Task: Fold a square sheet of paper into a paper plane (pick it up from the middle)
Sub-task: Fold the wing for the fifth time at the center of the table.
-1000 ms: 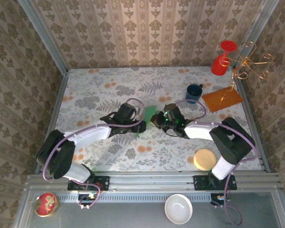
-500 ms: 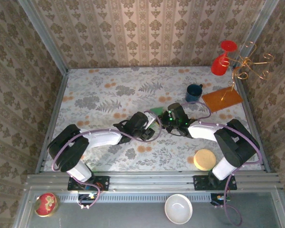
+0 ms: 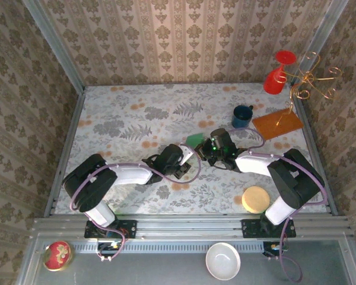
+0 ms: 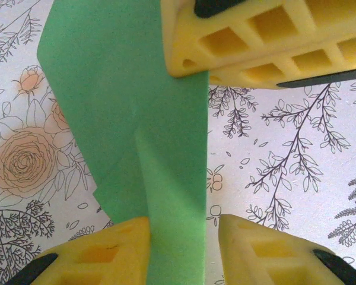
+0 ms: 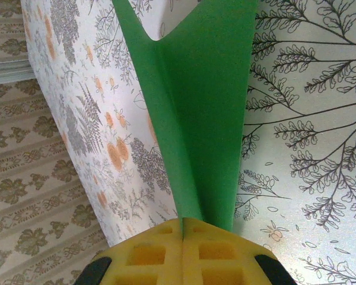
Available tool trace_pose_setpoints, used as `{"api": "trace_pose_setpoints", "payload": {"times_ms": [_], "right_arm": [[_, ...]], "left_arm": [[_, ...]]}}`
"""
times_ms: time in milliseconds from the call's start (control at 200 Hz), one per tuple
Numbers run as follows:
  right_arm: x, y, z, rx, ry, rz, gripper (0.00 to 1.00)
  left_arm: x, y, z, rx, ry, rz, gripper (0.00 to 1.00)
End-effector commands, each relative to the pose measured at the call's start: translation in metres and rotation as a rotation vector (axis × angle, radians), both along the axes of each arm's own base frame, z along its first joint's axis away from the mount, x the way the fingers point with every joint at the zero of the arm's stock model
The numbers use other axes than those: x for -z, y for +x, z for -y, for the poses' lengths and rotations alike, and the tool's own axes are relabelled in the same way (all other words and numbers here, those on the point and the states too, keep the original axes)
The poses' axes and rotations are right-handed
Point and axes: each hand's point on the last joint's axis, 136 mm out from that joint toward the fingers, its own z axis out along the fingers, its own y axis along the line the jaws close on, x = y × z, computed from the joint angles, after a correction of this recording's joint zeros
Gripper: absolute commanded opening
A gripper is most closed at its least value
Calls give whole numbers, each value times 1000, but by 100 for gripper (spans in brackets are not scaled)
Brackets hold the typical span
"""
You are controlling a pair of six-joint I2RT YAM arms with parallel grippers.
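The square sheet of paper (image 3: 194, 139) is bright green and folded into a narrow creased strip, held just above the floral table near its middle. My right gripper (image 5: 184, 228) is shut on one end of it, and the two layers (image 5: 207, 119) spread away from its pads. In the left wrist view the paper (image 4: 136, 119) runs down between my left gripper's (image 4: 183, 249) yellow fingers. It touches the left finger (image 4: 101, 252), while a gap stays before the right finger (image 4: 273, 252), so those jaws are open. Seen from above, the left gripper (image 3: 187, 159) and right gripper (image 3: 203, 147) meet at the paper.
A blue mug (image 3: 242, 115) and an orange-brown board (image 3: 277, 124) sit at the back right, with a red cup (image 3: 277, 74) and a gold wire stand (image 3: 311, 80) behind them. A round wooden disc (image 3: 256, 199) lies near the front right. A white bowl (image 3: 223, 261) and a red tin (image 3: 57, 255) rest below the rail.
My left arm has swung right to the paper, and its jaws have narrowed around it. The right gripper has carried the paper slightly back and right, still shut on it.
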Motion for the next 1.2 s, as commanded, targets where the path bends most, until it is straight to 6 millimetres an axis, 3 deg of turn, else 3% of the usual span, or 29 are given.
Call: {"api": "trace_pose_setpoints", "payload": {"times_ms": [0, 270, 420, 565, 935, 1195], "right_arm": [[14, -7, 4, 7, -10, -58, 3], [19, -9, 7, 6, -22, -78, 16], [20, -11, 15, 5, -54, -86, 45], [18, -9, 29, -9, -101, -64, 59], [13, -7, 62, -78, -227, 8, 69], [10, -12, 58, -225, -248, 111, 70]], "left_arm": [[3, 2, 1, 12, 3, 21, 34], [7, 3, -1, -1, 2, 20, 22], [7, 3, -5, -5, -21, 21, 14], [3, 3, -10, -12, -75, -6, 9], [1, -3, -12, -19, -233, -237, 0], [-7, -1, -13, -98, -318, -470, 0]]}}
